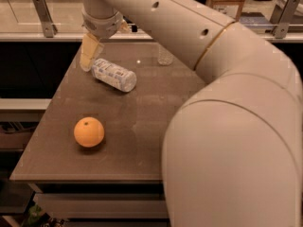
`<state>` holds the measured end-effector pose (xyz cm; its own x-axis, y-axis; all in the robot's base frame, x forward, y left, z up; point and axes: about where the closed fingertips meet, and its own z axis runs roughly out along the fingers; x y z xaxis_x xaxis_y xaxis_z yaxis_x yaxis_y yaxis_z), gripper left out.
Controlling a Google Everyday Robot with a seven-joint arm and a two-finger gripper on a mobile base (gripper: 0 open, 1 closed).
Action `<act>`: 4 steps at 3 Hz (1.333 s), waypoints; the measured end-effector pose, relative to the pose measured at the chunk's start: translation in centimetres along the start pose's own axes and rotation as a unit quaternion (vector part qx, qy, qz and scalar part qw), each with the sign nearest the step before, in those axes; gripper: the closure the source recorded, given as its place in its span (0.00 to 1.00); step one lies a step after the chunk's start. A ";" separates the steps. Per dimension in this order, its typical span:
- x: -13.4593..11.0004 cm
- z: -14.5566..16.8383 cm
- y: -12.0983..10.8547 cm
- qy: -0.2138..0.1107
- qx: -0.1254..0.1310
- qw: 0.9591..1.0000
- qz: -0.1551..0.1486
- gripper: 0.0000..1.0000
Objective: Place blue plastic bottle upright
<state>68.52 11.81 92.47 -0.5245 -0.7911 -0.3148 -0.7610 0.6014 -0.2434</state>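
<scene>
The blue plastic bottle [113, 74] lies on its side at the back left of the brown table [142, 122], its cap end pointing left and its white label with bluish print facing up. My gripper [89, 56] hangs well above the table over the bottle's cap end, not touching it yet. My white arm reaches in from the right and fills the right half of the view.
An orange [89, 132] sits at the front left of the table. The base of a clear water bottle [164, 58] stands at the back, mostly hidden by my arm. A counter with metal brackets [41, 14] runs behind the table.
</scene>
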 end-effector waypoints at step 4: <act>1.3 5.2 -0.1 0.056 -0.040 0.997 -0.023 0.00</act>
<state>69.92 11.28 87.34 -0.5243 -0.8281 -0.1984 -0.8110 0.5567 -0.1801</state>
